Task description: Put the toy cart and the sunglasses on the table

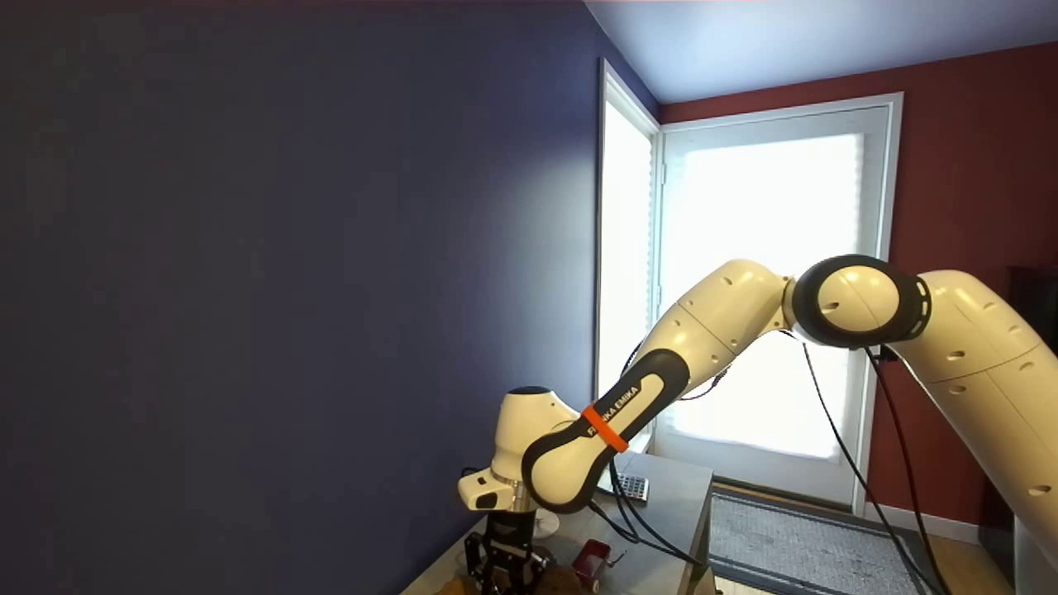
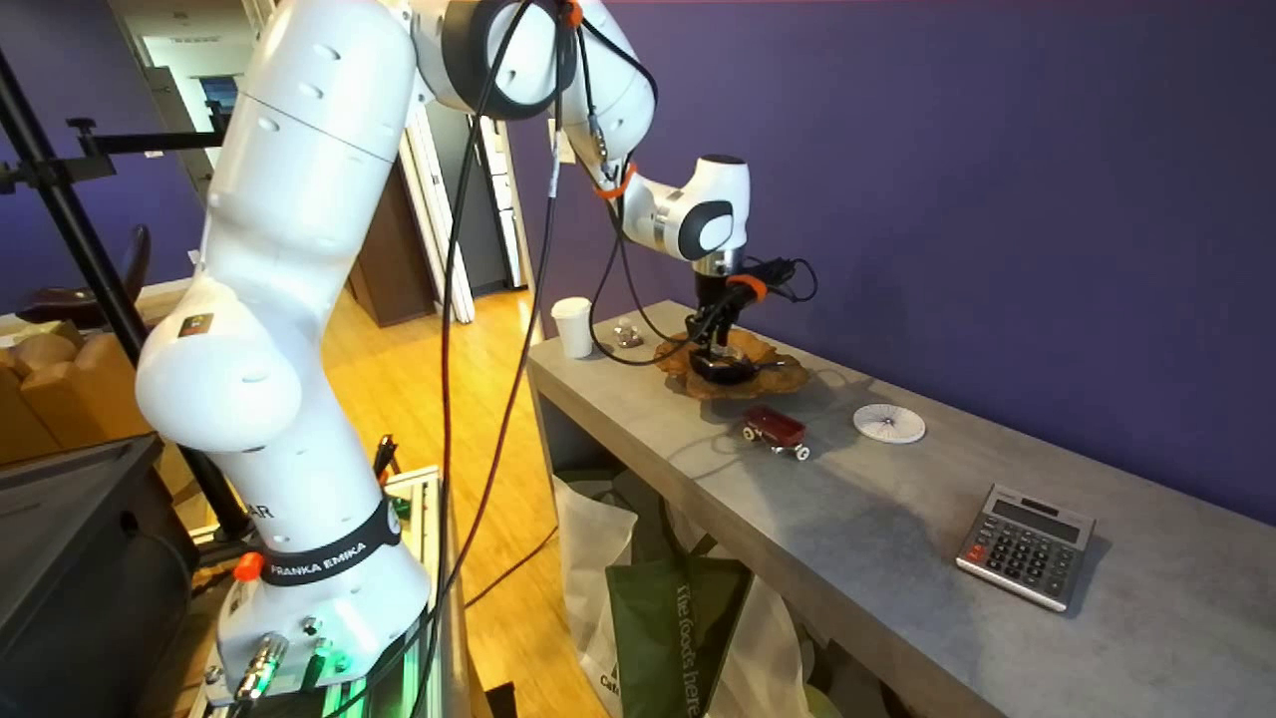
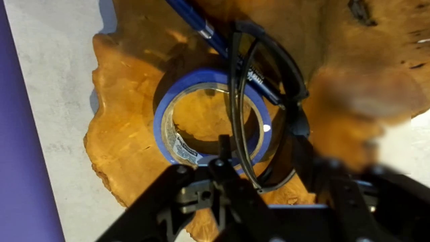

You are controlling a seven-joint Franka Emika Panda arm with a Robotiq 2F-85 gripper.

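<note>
Toy cart [image 2: 775, 427]: red, upright on the grey table [image 2: 847, 519]; in an exterior view, at 5 o'clock from the wooden bowl [image 3: 117, 131].
Sunglasses [image 3: 292, 80]: in the bowl; in the wrist view, at 3 o'clock from the centre of the blue tape roll [image 3: 201, 76], covering part of its rim.
Gripper [image 3: 262, 137]: pointing down into the bowl, fingers well apart with the sunglasses between them; contact unclear.
Blue pen [image 3: 215, 40]: in the bowl, at 1 o'clock from the roll, crossed by the sunglasses' arms.
Around the cart, in an exterior view: white disc [image 2: 889, 424] at 3 o'clock, calculator [image 2: 1027, 546] at 4, white cup [image 2: 572, 329] at 10.
</note>
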